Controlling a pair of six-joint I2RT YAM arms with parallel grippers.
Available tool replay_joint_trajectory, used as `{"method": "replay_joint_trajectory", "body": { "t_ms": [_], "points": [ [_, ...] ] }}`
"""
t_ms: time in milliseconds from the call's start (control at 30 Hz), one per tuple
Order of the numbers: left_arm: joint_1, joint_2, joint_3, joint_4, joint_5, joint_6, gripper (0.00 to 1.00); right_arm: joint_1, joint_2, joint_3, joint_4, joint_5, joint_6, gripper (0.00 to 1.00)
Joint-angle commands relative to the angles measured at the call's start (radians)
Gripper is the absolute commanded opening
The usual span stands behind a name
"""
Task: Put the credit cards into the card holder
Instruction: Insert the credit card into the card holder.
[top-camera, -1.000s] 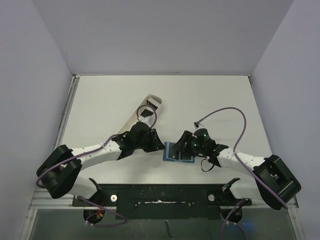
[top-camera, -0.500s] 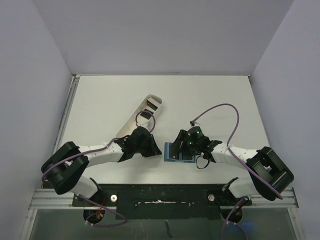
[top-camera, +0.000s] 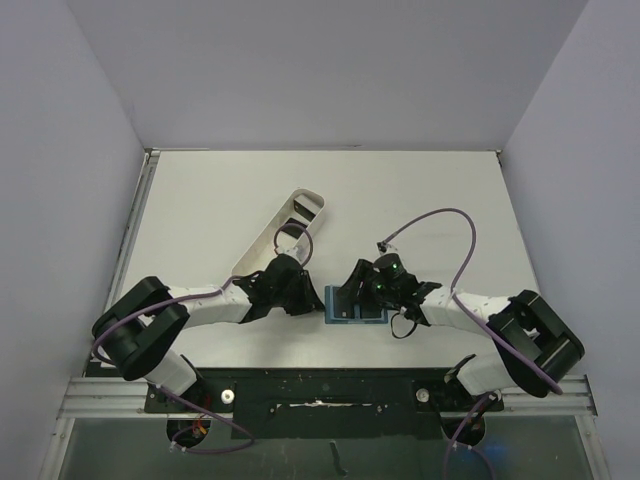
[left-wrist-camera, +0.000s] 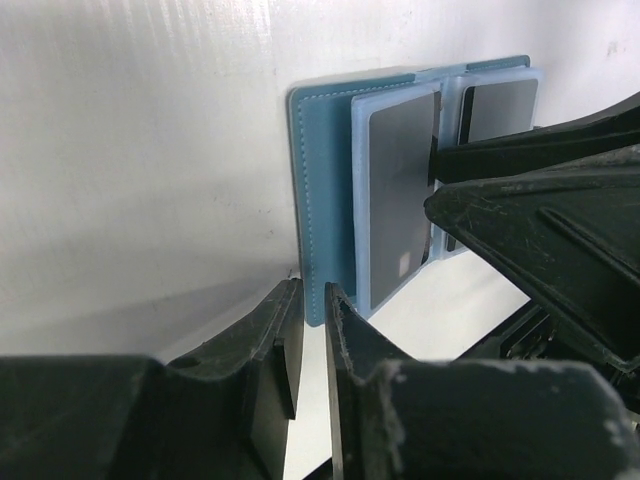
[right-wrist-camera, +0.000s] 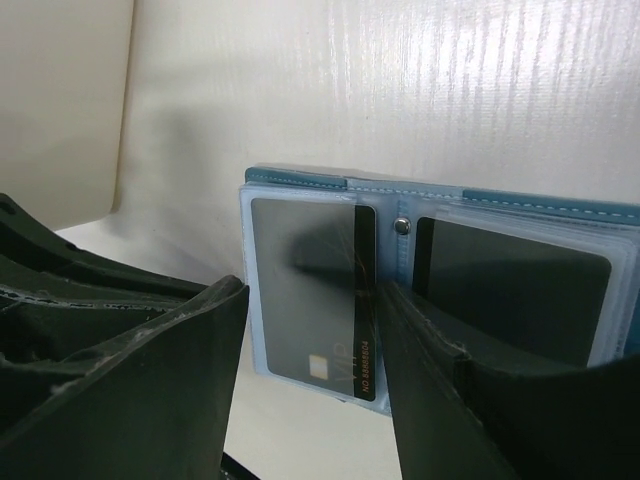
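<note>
Top view: card holder (top-camera: 342, 312), open, near centre of tabletop (top-camera: 420, 200), between left gripper (top-camera: 308, 297) and right gripper (top-camera: 355, 293).
Left wrist: left gripper nearly together, empty, at holder's corner.
Right wrist: right gripper wide apart astride holder; credit cards (right-wrist-camera: 300, 290) inside.
Cards judged light, stiff, slick: pinch a free edge.

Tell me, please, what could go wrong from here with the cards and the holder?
1. The right gripper stands open astride a card that lies fully inside its clear pocket; an off-centre push could bend it or drag it out.
2. The left gripper sits at a corner of the card holder, so a nudge might slide it.
3. Both grippers crowd the holder and could bump.
</note>
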Motion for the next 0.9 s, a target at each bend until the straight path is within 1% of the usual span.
{"method": "replay_joint_trajectory", "body": {
  "t_ms": [0,133,267,367,433,500,567,667,733,867],
  "points": [
    [0.004,0.000,0.003,0.084,0.026,-0.010,0.16,0.006,0.005,-0.024,0.105,-0.044,0.028,0.53],
    [0.002,-0.001,0.000,0.098,0.029,-0.019,0.20,0.004,0.007,-0.032,0.138,-0.074,0.035,0.47],
    [0.002,0.006,-0.006,0.106,0.033,-0.022,0.21,0.005,0.009,-0.038,0.154,-0.082,0.042,0.38],
    [0.002,0.004,-0.010,0.109,0.036,-0.026,0.25,0.002,0.000,-0.042,0.153,-0.090,0.041,0.36],
    [0.002,-0.006,-0.012,0.106,0.033,-0.030,0.27,-0.003,-0.016,-0.027,0.119,-0.099,0.005,0.37],
    [0.002,-0.021,-0.012,0.092,0.026,-0.033,0.31,-0.003,-0.045,0.019,0.017,-0.081,-0.069,0.41],
    [0.002,-0.033,-0.009,0.066,0.009,-0.032,0.35,-0.002,-0.081,0.060,-0.113,-0.027,-0.131,0.47],
    [0.002,-0.047,-0.004,0.023,-0.015,-0.031,0.39,-0.006,-0.154,0.071,-0.253,0.057,-0.180,0.51],
    [0.002,-0.050,-0.004,0.005,-0.027,-0.030,0.41,-0.018,-0.195,0.067,-0.306,0.090,-0.206,0.52],
    [0.002,-0.046,-0.004,0.003,-0.040,-0.031,0.43,-0.047,-0.242,0.042,-0.349,0.091,-0.231,0.52]
  ]
}}
